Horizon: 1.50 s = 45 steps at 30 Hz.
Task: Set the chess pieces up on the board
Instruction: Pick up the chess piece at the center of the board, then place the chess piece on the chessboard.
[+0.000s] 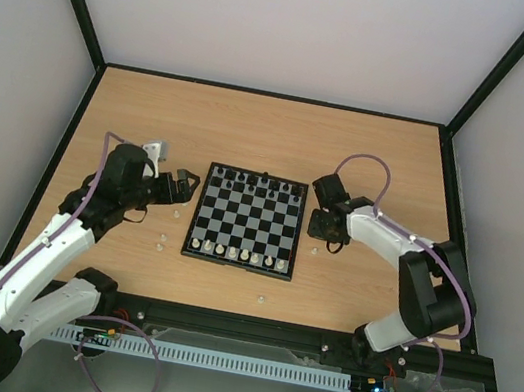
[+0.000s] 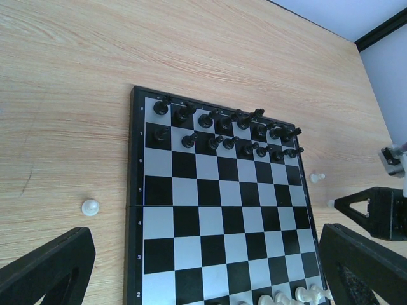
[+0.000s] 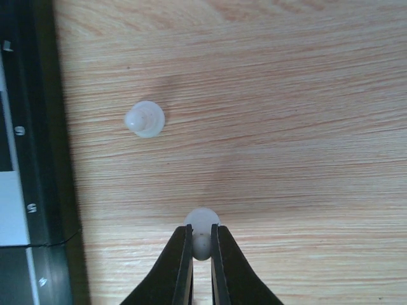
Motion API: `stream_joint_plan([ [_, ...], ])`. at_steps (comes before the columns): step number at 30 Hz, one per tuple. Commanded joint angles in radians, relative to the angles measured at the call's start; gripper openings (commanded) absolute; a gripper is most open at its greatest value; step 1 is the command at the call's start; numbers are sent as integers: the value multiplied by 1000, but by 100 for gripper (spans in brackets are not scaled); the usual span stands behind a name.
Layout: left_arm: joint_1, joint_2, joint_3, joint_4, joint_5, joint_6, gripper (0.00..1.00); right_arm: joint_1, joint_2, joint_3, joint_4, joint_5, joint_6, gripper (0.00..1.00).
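The board [image 1: 244, 219] lies mid-table, with black chess pieces [image 2: 230, 130] filling its two far rows and whitish ones [image 1: 232, 251] along its near row. My right gripper [image 3: 202, 236], just off the board's right edge [image 1: 324, 231], is shut on a whitish pawn [image 3: 203, 219] at table level. A second whitish pawn [image 3: 145, 119] stands beside it. My left gripper [image 1: 182, 187] is open and empty at the board's left edge, its fingers [image 2: 48, 267] wide apart. A loose whitish pawn [image 2: 90, 206] sits on the wood beside the board.
More loose whitish pawns lie left of the board [image 1: 161, 237] and near the front edge [image 1: 261, 300]. The board's black frame [image 3: 32, 159] runs close to the left of my right gripper. Walls enclose the wooden table [image 1: 272, 137].
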Motion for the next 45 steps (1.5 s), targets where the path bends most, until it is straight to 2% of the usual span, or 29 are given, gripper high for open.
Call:
stream_joint_plan([
  [1, -2, -8, -9, 9, 5, -5, 99, 0, -77, -2, -59, 2, -4, 3],
  [9, -8, 4, -2, 13, -3, -13, 99, 48, -196, -10, -116, -7, 6, 3],
  [20, -19, -1, 3, 5, -18, -23, 99, 232, -250, 18, -177, -32, 60, 3],
  [24, -26, -4, 1, 3, -24, -25, 99, 322, -226, 21, -172, -36, 83, 4],
  [30, -34, -8, -4, 4, -27, -30, 99, 393, -148, 23, -148, -23, 121, 4],
  [45, -39, -18, -1, -5, -29, -26, 99, 404, -55, 44, -125, -25, 125, 5],
])
